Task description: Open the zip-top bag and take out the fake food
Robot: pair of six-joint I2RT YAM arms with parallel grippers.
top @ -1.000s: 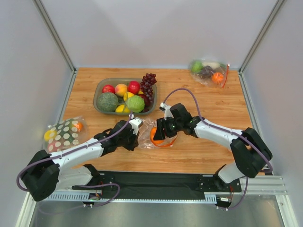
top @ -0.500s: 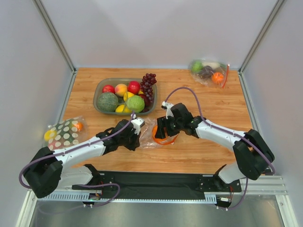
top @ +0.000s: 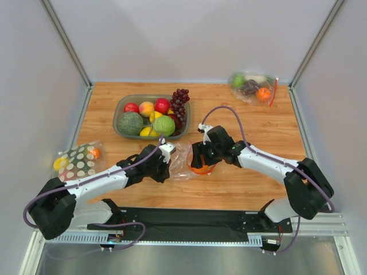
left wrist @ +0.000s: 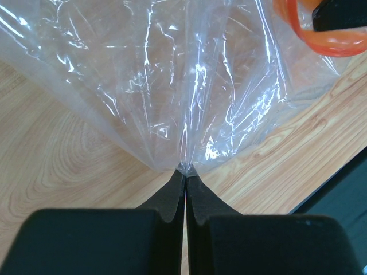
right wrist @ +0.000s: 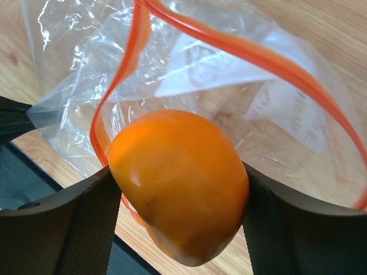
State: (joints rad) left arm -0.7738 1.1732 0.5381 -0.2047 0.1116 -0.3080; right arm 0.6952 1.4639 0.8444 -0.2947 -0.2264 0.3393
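The zip-top bag [top: 179, 161] lies crumpled at mid-table, clear plastic with an orange-red zip strip [right wrist: 258, 57] standing open in a loop. My left gripper [top: 167, 167] is shut on the bag's closed bottom edge [left wrist: 184, 167], the film bunched between its tips. My right gripper [right wrist: 179, 192] sits at the bag's mouth with an orange piece of fake food [right wrist: 180, 183] between its fingers, touching both pads and just outside the strip. From above, this orange [top: 200, 169] shows under the right gripper [top: 200, 160].
A grey bowl [top: 121, 106] of fruit and a grape bunch [top: 180, 98] stand behind. A polka-dot bag [top: 77, 160] lies at the left edge. A second clear bag [top: 252, 87] with fruit lies at the back right. A black mat [top: 189, 220] lines the near edge.
The right gripper and the orange have shifted slightly right, away from the bag's body, and the jaws have widened. The left gripper stays shut on the bag.
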